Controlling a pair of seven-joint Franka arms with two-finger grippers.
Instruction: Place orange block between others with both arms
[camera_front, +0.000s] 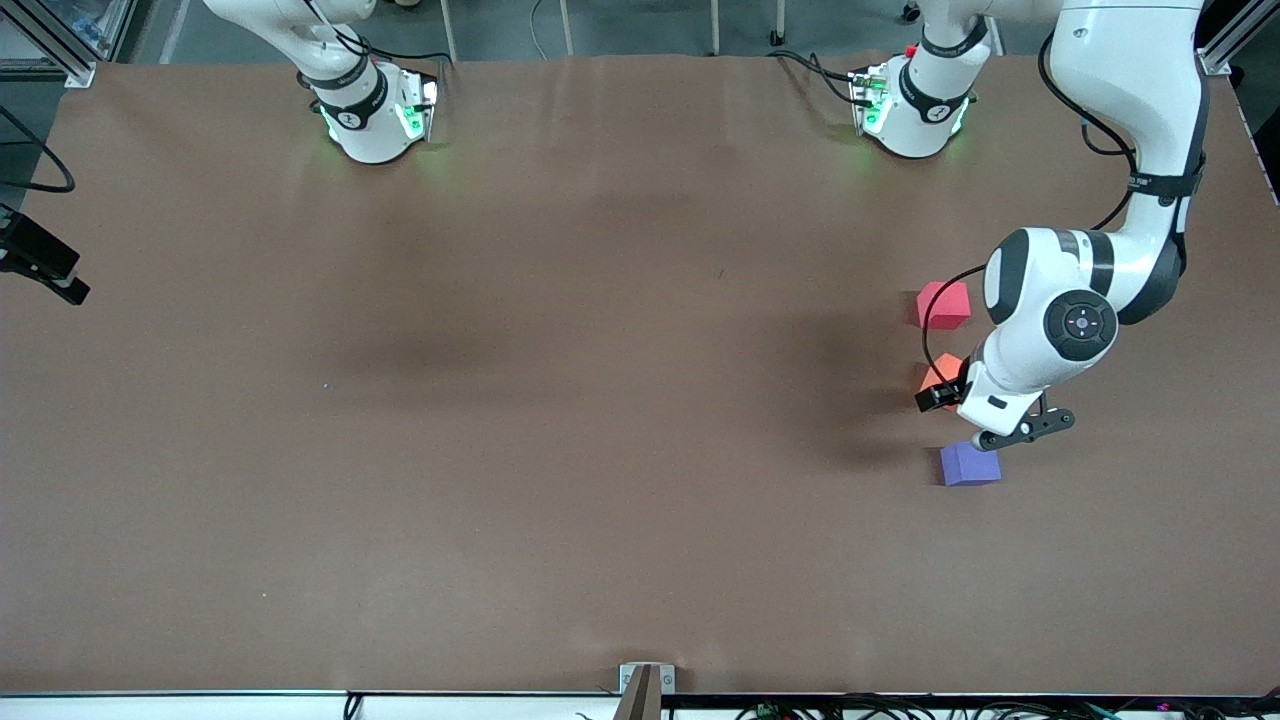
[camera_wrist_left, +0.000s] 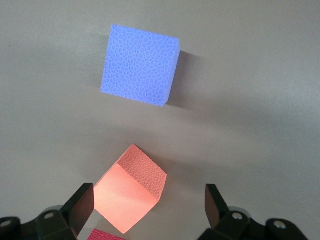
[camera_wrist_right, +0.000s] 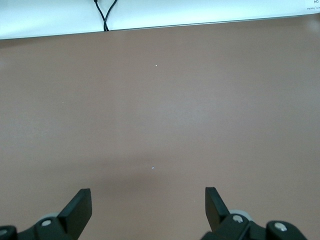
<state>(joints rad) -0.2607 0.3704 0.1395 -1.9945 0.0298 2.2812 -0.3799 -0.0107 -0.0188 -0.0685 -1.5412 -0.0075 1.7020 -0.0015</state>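
Note:
The orange block (camera_front: 940, 374) (camera_wrist_left: 131, 192) rests on the table, turned at an angle, between the red-pink cube (camera_front: 943, 304) (camera_wrist_left: 104, 235) and the purple-blue cube (camera_front: 969, 464) (camera_wrist_left: 140, 65). The three cubes stand apart in a line near the left arm's end of the table. My left gripper (camera_front: 1022, 428) (camera_wrist_left: 149, 200) hovers open just above the orange block, which shows between its fingers and closer to one of them. My right gripper (camera_wrist_right: 148, 200) is open over bare table with nothing between its fingers; its fingers show at the far left edge of the front view.
The brown table (camera_front: 560, 400) stretches wide toward the right arm's end. The two arm bases (camera_front: 375, 115) (camera_front: 915, 110) stand at the back edge. A white strip with black cables (camera_wrist_right: 105, 15) runs along the table edge in the right wrist view.

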